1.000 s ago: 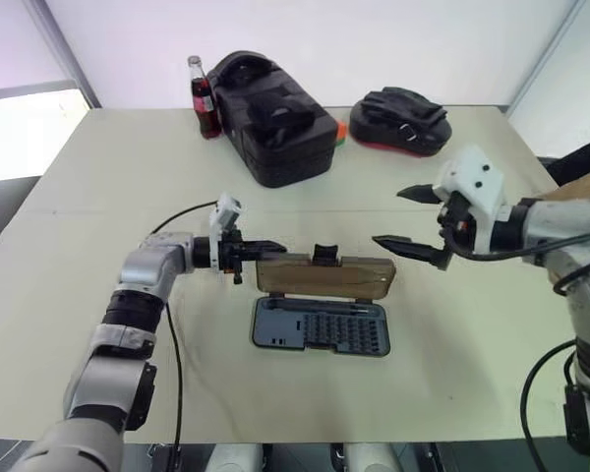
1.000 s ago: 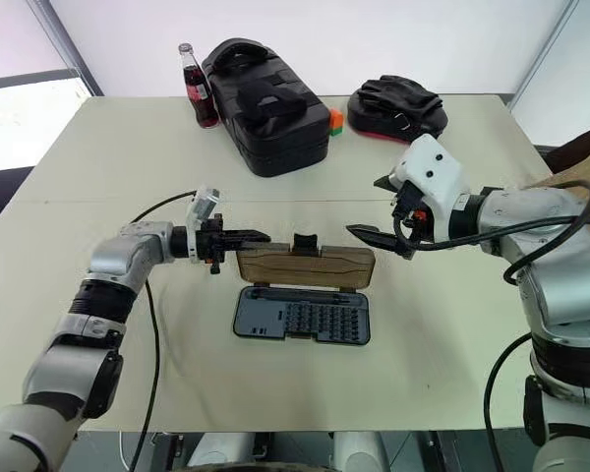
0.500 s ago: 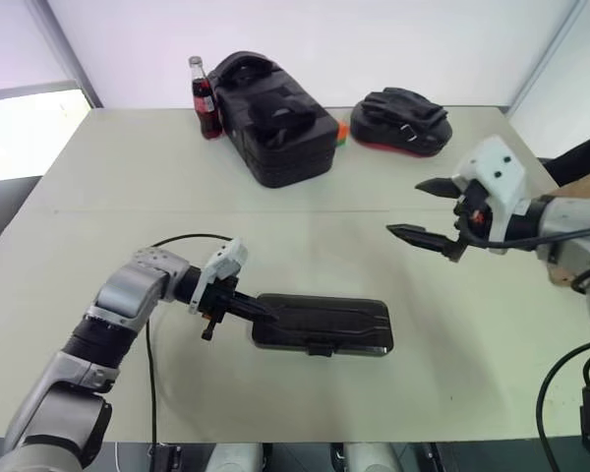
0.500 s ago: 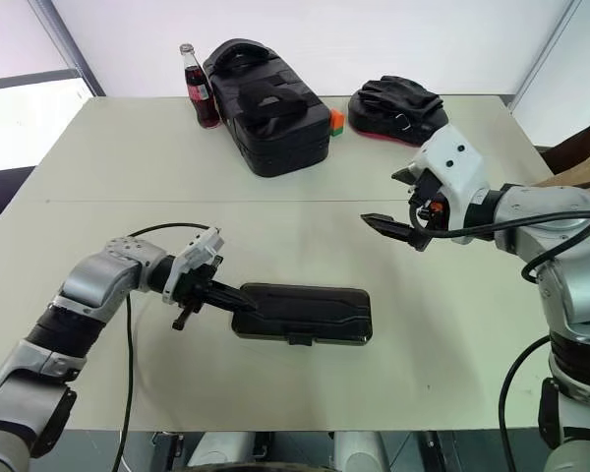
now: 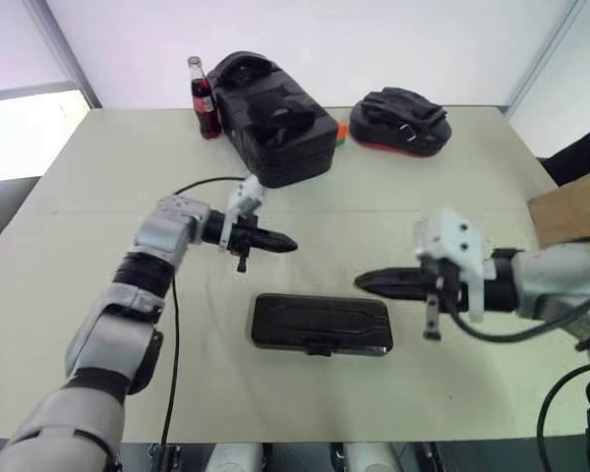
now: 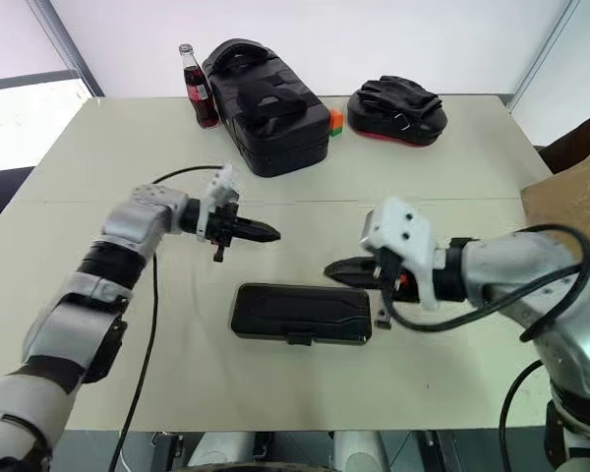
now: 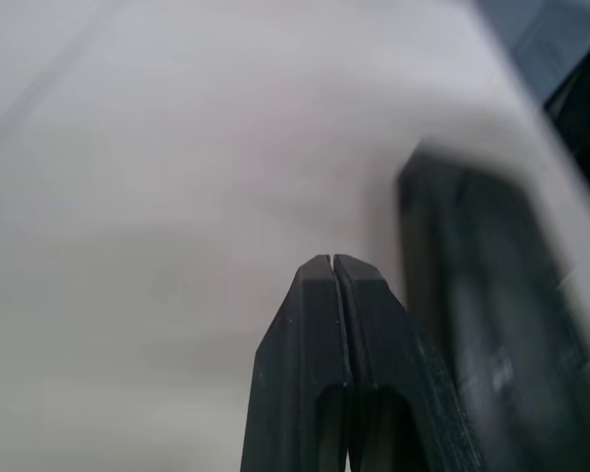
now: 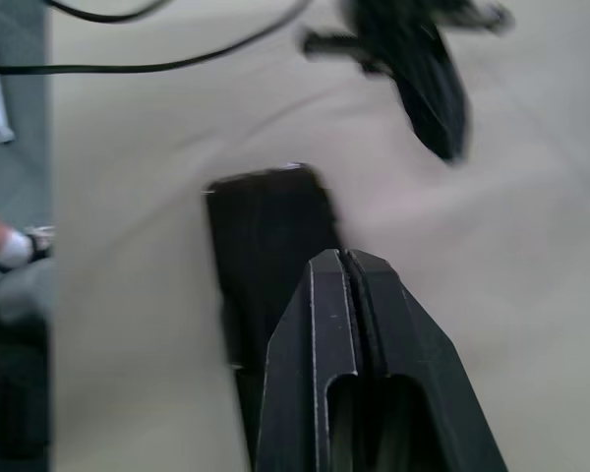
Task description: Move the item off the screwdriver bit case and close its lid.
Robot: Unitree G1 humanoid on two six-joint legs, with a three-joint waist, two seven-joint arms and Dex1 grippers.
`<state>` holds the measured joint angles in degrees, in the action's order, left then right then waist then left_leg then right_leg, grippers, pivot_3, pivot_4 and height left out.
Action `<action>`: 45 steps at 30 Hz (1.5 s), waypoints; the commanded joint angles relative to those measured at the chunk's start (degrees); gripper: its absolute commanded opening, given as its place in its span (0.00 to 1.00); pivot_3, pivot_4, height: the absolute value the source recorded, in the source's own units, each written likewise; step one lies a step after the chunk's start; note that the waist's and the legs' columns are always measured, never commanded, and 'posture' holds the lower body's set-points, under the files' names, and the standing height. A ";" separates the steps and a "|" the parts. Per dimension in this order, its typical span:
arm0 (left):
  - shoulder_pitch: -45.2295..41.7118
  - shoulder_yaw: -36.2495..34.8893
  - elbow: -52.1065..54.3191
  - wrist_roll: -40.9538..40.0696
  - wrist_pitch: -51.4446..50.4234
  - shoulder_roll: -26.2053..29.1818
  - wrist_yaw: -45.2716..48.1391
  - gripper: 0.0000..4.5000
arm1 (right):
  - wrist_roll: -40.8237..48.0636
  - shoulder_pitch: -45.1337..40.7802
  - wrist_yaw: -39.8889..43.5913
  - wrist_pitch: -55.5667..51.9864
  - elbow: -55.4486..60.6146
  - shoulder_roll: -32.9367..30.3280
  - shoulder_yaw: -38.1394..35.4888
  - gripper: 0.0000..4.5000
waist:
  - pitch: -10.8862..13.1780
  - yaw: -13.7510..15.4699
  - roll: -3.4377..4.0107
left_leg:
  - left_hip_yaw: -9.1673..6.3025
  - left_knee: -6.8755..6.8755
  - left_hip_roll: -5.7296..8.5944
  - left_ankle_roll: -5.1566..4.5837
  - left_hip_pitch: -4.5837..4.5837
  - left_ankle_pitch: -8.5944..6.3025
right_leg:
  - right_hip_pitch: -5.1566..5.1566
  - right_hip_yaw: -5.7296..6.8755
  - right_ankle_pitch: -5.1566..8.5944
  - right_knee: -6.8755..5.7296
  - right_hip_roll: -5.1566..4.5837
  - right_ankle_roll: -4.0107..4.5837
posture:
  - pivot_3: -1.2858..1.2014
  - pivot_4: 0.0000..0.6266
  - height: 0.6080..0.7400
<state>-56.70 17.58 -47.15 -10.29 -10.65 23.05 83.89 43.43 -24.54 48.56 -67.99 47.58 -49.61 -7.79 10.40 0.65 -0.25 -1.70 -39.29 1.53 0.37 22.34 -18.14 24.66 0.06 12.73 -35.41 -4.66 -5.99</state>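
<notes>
Firstly, the surroundings are recorded. At the far side of the table [image 5: 98, 167] a cola bottle [image 5: 205, 98] is stood upright, just beside a large black hard case [image 5: 275, 123]. To the right of that case, a small orange block [image 5: 341, 129] and a heap of black gloves [image 5: 403, 120] with a red edge beneath are noted. A piece of brown cardboard [image 5: 570, 206] is cut off by the right edge of the head views. A black cable [image 5: 202, 182] is looped over the left arm. These items are all set well apart from the work area, and bare tabletop is seen between each gripper and the task's thing.

The screwdriver bit case [image 5: 321, 323] is found lying flat near the front middle of the table, with its lid shut and its latch turned toward the robot. The left gripper [image 5: 287, 243] is held above the table behind the case's left end, apart from it and pointed to the right. Its fingers are pressed together on nothing. The right gripper [image 5: 366, 283] is held at the case's far right corner, pointed left, and its fingers are likewise closed with nothing between them. Its tips are not touching the case.

In the left wrist view a dark shape beside the fingers cannot be identified with certainty. In the right wrist view part of the case is hidden behind the fingers.
</notes>
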 commanded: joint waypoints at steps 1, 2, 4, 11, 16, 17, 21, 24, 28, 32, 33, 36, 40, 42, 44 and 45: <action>-2.87 3.66 -9.12 7.53 12.64 -2.95 -0.49 0.00 | -2.25 0.31 -2.85 2.78 2.79 -0.48 6.22 0.02 | 0.00 0.02 0.00 | -0.01 -0.01 0.00 0.00 0.02 0.00 | 0.00 -0.01 0.00 0.01 -0.01 0.00 | 0.52 0.24 1.00; -3.31 4.07 -11.26 8.78 14.58 -3.97 -0.75 0.00 | -2.93 0.54 -3.42 3.33 3.42 -0.74 8.13 0.02 | 0.01 0.02 -0.01 | -0.01 -0.01 0.01 -0.01 0.02 -0.01 | 0.01 -0.01 0.00 0.01 -0.02 0.00 | 0.52 0.24 1.00; -3.74 4.51 -14.33 10.42 17.15 -6.19 -0.84 0.00 | -5.23 1.96 -5.03 4.42 5.03 -1.15 13.20 0.02 | -0.01 0.20 -0.04 | -0.04 0.00 0.00 -0.03 0.07 -0.02 | 0.04 0.00 0.00 0.04 -0.01 0.00 | 0.52 0.24 1.00; -4.53 3.61 -18.15 13.29 20.42 -10.86 -0.73 0.00 | -11.24 9.70 -12.03 5.82 7.77 0.52 26.14 0.02 | -0.08 0.23 -0.15 | -0.13 -0.08 0.08 -0.07 0.05 -0.04 | -0.08 0.05 0.01 0.08 -0.11 -0.01 | 0.52 0.24 1.00; -4.21 2.45 -17.36 12.96 19.66 -12.72 1.40 0.00 | -14.15 10.76 -15.43 6.00 6.89 2.72 29.92 0.02 | -0.09 0.12 -0.16 | -0.16 -0.20 0.07 -0.09 0.03 -0.05 | -0.10 0.05 0.00 -0.02 -0.09 -0.02 | 0.52 0.24 1.00; -4.24 2.15 -16.99 12.71 19.16 -13.17 2.03 0.00 | -15.42 10.14 -16.02 6.47 6.06 3.05 31.06 0.02 | -0.09 0.09 -0.15 | -0.17 -0.23 0.06 -0.10 0.04 -0.05 | -0.11 0.05 0.00 -0.03 -0.08 -0.02 | 0.52 0.24 1.00; -4.07 3.66 -15.62 11.69 19.12 -13.48 1.42 0.00 | -19.15 7.75 -17.24 7.76 2.87 4.13 33.38 0.02 | -0.09 0.03 -0.15 | -0.19 -0.32 0.05 -0.12 0.04 -0.07 | -0.12 0.05 -0.01 -0.10 -0.06 -0.03 | 0.52 0.24 1.00; -4.33 2.93 -15.75 12.36 19.36 -13.65 2.12 0.00 | -20.94 6.05 -16.80 8.55 1.14 3.95 34.00 0.02 | -0.09 0.00 -0.15 | -0.17 -0.37 0.04 -0.15 0.04 -0.09 | -0.12 0.05 -0.01 -0.12 -0.04 -0.03 | 0.52 0.24 1.00; -4.60 2.43 -15.92 13.03 20.10 -13.68 1.48 0.00 | -21.44 5.83 -15.56 8.92 0.74 3.41 33.94 0.02 | -0.09 -0.01 -0.15 | -0.18 -0.40 0.02 -0.16 0.04 -0.09 | -0.12 0.05 -0.01 -0.16 -0.01 -0.03 | 0.52 0.24 1.00; -5.25 1.18 -15.70 12.35 19.33 -13.94 1.32 0.00 | -21.10 6.03 -14.47 8.73 1.48 3.51 33.78 0.02 | -0.09 -0.01 -0.15 | -0.18 -0.48 0.01 -0.17 0.03 -0.10 | -0.12 0.05 -0.01 -0.24 -0.01 -0.03 | 0.52 0.24 1.00; -5.32 1.35 -15.60 11.95 19.59 -13.88 1.19 0.00 | -21.16 6.13 -14.36 8.71 1.48 3.57 33.80 0.02 | -0.09 -0.01 -0.15 | -0.18 -0.49 0.01 -0.18 0.04 -0.10 | -0.11 0.05 -0.01 -0.25 -0.01 -0.03 | 0.52 0.24 1.00; -6.27 -0.05 -16.29 12.29 20.61 -13.98 -1.26 0.00 | -20.06 6.55 -13.50 8.17 2.39 3.50 32.69 0.02 | -0.09 0.00 -0.15 | -0.18 -0.50 0.01 -0.18 0.04 -0.11 | -0.11 0.05 -0.01 -0.26 -0.01 -0.03 | 0.52 0.24 1.00; -10.19 -4.29 -18.19 10.71 20.14 -13.12 -6.54 0.00 | -11.95 7.32 -10.07 5.02 6.27 3.62 24.74 0.02 | -0.05 0.05 -0.20 | -0.19 -0.58 0.01 -0.20 0.07 -0.11 | -0.09 0.05 -0.01 -0.33 -0.01 -0.03 | 0.52 0.24 1.00; -11.36 -6.70 -17.55 8.97 18.74 -12.11 -5.65 0.00 | -4.96 7.78 -8.80 3.00 7.91 4.45 17.23 0.02 | -0.05 0.06 -0.21 | -0.21 -0.62 0.00 -0.23 0.08 -0.13 | -0.09 0.05 -0.01 -0.36 -0.01 -0.04 | 0.52 0.24 1.00; -11.40 -9.02 -14.79 6.34 15.22 -10.82 -1.97 0.00 | 3.19 7.46 -9.12 1.20 8.07 5.91 8.59 0.02 | -0.05 -0.04 -0.21 | -0.21 -0.63 -0.01 -0.26 0.07 -0.15 | -0.10 0.05 -0.01 -0.38 -0.01 -0.04 | 0.52 0.24 1.00; -10.88 -9.69 -12.56 4.98 12.76 -10.24 0.32 0.00 | 6.39 7.02 -9.97 0.42 7.42 6.64 5.12 0.02 | -0.05 -0.11 -0.21 | -0.20 -0.63 -0.02 -0.27 0.06 -0.16 | -0.10 0.05 -0.01 -0.39 -0.01 -0.04 | 0.52 0.24 1.00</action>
<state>-67.65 9.81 -63.13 -2.26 5.38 12.16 80.73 43.49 -16.70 39.22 -66.45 53.87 -43.86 3.93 10.35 0.54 -0.46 -1.89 -39.92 1.49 0.09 22.38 -18.30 24.55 0.11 12.73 -35.83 -4.66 -6.03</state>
